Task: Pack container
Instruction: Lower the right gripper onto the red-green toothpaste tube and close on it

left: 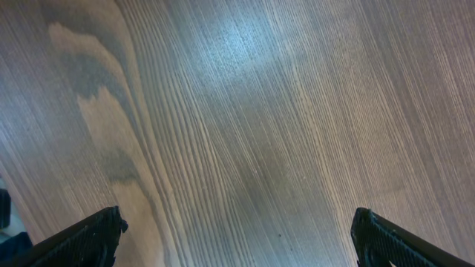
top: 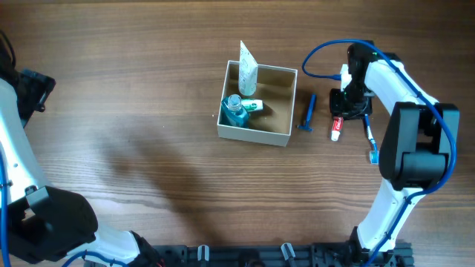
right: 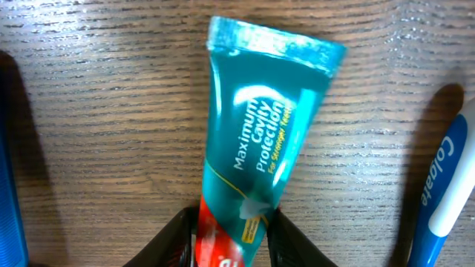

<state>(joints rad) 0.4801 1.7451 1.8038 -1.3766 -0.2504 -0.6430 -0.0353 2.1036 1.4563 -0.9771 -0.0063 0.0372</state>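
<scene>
At three o'clock in the overhead view, the right arm [top: 404, 81] has smooth white links joined by boxy black joint housings [top: 415, 141]. A thin bright blue cable [top: 306, 63] loops off its wrist end and runs along the links. The left arm [top: 13, 148], at nine o'clock, is built alike, with white shells over black joints. The left claw [left: 237, 237] and right claw [right: 231, 237] both have matte black fingers [left: 89, 237].

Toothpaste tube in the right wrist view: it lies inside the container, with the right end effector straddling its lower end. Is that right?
Not quite. The toothpaste tube is not inside the container. It lies on the wooden table outside it, off its right side, as the overhead view shows. The rest holds: the right end effector straddles its lower end.
</scene>
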